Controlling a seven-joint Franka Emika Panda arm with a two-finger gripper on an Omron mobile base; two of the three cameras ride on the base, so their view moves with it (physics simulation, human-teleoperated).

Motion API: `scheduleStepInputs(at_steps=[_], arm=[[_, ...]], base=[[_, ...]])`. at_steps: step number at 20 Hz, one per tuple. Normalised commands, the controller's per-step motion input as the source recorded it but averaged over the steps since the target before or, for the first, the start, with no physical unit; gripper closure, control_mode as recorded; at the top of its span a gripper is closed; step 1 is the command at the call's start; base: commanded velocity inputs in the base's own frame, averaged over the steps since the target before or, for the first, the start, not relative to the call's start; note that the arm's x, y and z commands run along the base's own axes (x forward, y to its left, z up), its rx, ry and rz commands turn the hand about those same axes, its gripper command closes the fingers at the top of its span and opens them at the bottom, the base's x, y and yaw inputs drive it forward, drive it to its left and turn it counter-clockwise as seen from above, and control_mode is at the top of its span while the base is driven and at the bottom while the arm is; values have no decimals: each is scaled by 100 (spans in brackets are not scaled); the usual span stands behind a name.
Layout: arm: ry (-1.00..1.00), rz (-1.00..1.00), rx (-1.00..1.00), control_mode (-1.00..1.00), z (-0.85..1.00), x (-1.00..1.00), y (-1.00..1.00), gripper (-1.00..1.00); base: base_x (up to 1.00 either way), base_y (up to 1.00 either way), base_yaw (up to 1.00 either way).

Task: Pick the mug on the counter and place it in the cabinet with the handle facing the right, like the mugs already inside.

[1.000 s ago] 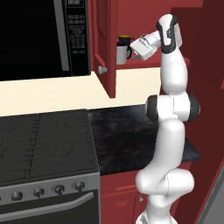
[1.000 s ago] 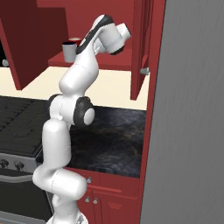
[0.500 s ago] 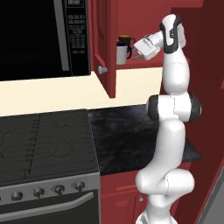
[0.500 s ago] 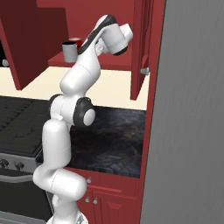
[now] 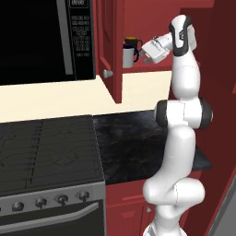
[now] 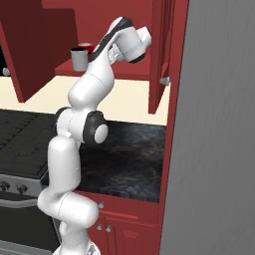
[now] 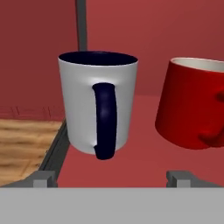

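White mug [image 5: 127,56] stood upright on the shelf of the dark red cabinet [image 5: 159,68], left base view; red mug [image 5: 132,45] just behind it, gripper [image 5: 146,55] just to its right, apart. Right base view: same mug [image 6: 78,59] near the shelf's front edge, counter [image 6: 134,149] far below. Hand view: handle [image 7: 105,120] pointed straight at the camera, red mug [image 7: 194,109] to the right, fingertips [image 7: 44,177] spread wide, released, clasping nothing. Looked rigid, glossy, light, likely breakable; best taken across the body, clear of the handle.
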Motion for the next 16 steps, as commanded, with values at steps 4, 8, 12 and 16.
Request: scheduleStepInputs(at_steps=[4, 8, 12, 16], arm=[[-3, -1, 0, -100, 0, -23, 4, -100], [-2, -3, 0, -100, 0, -31, 4, -100], [-2, -3, 0, -100, 0, -34, 3, -100], [-2, -3, 0, -100, 0, -33, 0, -100]], base=[[0, 0, 0], [0, 0, 0], [0, 0, 0], [0, 0, 0]])
